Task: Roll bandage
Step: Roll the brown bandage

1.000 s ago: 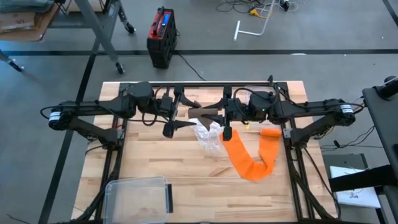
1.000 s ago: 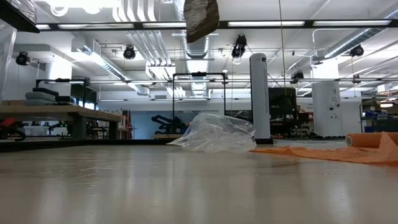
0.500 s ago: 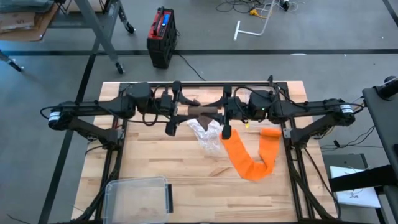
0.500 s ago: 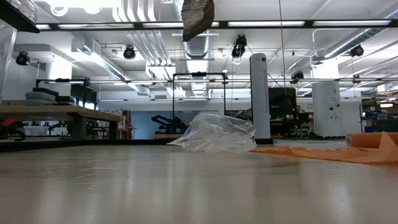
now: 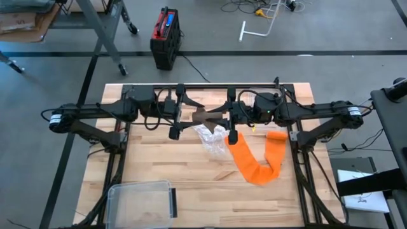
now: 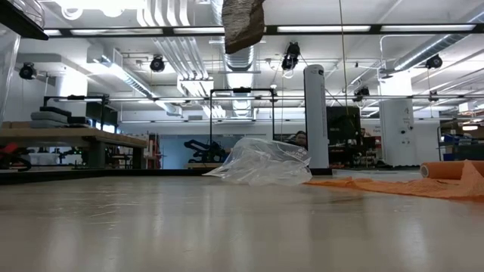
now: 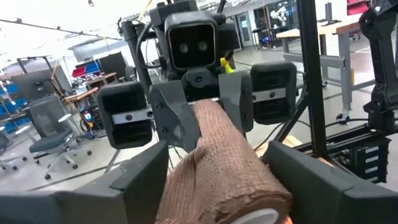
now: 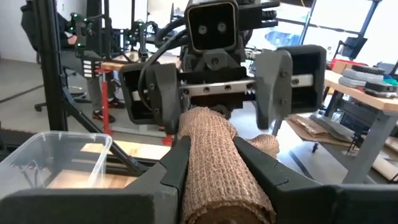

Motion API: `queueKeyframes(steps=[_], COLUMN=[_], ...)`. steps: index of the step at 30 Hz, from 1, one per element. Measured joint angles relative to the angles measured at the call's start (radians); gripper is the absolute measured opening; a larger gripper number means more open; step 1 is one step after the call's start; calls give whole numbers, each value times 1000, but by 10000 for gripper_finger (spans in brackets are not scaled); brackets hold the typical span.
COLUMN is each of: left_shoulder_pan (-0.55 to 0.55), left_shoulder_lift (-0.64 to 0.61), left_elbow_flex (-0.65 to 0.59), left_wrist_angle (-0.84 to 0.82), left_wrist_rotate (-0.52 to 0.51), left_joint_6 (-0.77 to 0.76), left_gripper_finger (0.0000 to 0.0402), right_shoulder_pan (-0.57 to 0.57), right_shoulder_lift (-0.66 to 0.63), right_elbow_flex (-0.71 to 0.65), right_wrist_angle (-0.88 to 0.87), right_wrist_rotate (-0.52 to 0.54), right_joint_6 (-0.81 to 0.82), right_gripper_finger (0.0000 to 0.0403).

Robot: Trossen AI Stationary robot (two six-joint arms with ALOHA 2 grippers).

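Change: the left gripper (image 5: 180,111) was closer around the roll half a second ago; its fingers now stand wider again, much as they did a second ago. The right gripper (image 5: 230,114) has not shifted.
Bandage: a brown woven bandage roll (image 5: 208,117) hangs in the air between the two grippers, above the back of the table (image 5: 159,165). In the low view only its lower end (image 6: 243,23) shows, at the picture's top.
Right fingers: narrow, clamped on one end of the roll; the right wrist view shows the roll (image 8: 217,168) pressed between both dark fingers (image 8: 171,171).
Left fingers: wide, one on each side of the roll's other end (image 7: 221,162). In the left wrist view the roll fills the space between the fingers (image 7: 146,171).
Loose flap: a slack tail of the bandage hangs off the roll near the left fingers.
Below the fingers: a crumpled clear plastic wrapper (image 5: 213,138) lies on the table beneath the roll.
Beside the right gripper: an orange bandage strip (image 5: 254,159) lies in a bent U on the table, one end partly rolled.
Well apart: a clear plastic bin (image 5: 141,201) sits at the table's front edge, on the left arm's side.
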Motion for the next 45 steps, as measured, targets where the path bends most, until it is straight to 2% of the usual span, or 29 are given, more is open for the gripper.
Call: queueKeyframes(steps=[4,8,11,15,18,20,25,30,33,38,45], left_shoulder_pan=[1,1,0,-1,-1,-1,0,2,2,2,2], left_shoulder_lift=[18,13,3,-6,-10,-14,-27,-42,-45,-45,-47], left_elbow_flex=[0,0,0,0,0,0,0,0,0,0,0], left_wrist_angle=[-1,-4,-7,-14,-16,-17,-18,-9,-5,-19,-42], left_wrist_rotate=[-8,-8,-16,-76,-84,-87,-101,-112,-114,-66,-53], left_joint_6=[-10,-22,-42,-46,-47,-48,-66,-66,-66,-59,40], left_gripper_finger=[276,253,212,128,63,43,44,81,81,64,73], right_shoulder_pan=[0,0,0,-1,-2,-2,-1,-9,-12,-14,-15], right_shoulder_lift=[0,0,0,0,0,0,-1,-4,-1,5,6], right_elbow_flex=[0,0,0,2,2,2,2,2,2,2,-2], right_wrist_angle=[21,24,31,35,33,33,49,57,56,61,67], right_wrist_rotate=[-2,0,7,18,19,32,47,47,48,103,130], right_joint_6=[-3,4,4,23,51,69,201,470,521,549,720], right_gripper_finger=[91,91,91,95,113,132,196,261,288,307,299])
